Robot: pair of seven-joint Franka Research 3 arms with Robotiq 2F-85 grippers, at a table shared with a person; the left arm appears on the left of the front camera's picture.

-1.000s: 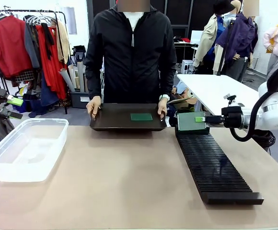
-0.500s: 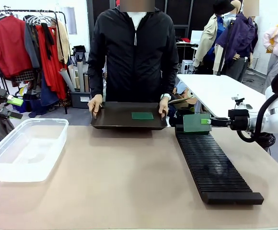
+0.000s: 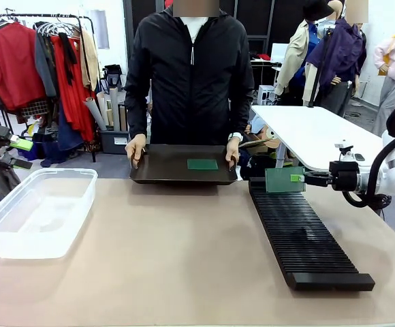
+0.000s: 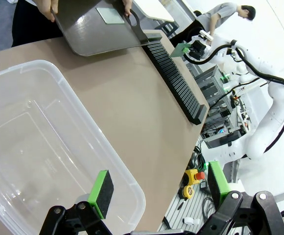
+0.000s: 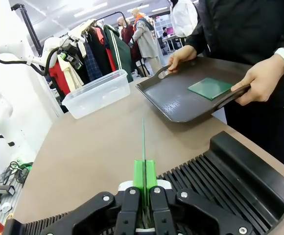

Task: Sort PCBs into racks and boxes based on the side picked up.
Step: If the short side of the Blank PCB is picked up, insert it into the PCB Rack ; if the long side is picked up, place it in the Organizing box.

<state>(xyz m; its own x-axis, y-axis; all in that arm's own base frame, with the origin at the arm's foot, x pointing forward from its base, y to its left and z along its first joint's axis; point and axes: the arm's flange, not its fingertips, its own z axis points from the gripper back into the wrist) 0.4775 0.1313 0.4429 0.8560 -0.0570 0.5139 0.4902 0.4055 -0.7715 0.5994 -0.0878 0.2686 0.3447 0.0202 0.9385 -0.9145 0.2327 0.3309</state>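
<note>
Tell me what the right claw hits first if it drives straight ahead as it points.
Likely nothing soon: the right claw, shut on a thin green circuit board, aims over the bare tan table, just clearing the dark shallow tray's corner. Depth is uncertain.

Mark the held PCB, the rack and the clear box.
held PCB (image 3: 282, 181): front view, green face.
rack (image 3: 306, 237): front view, bare middle ribs.
clear box (image 3: 27, 246): front view, near wall.

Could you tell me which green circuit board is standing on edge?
The thin green board clamped in the right gripper, upright at the black slotted rack's far end; the other board lies flat on the dark tray.
</note>
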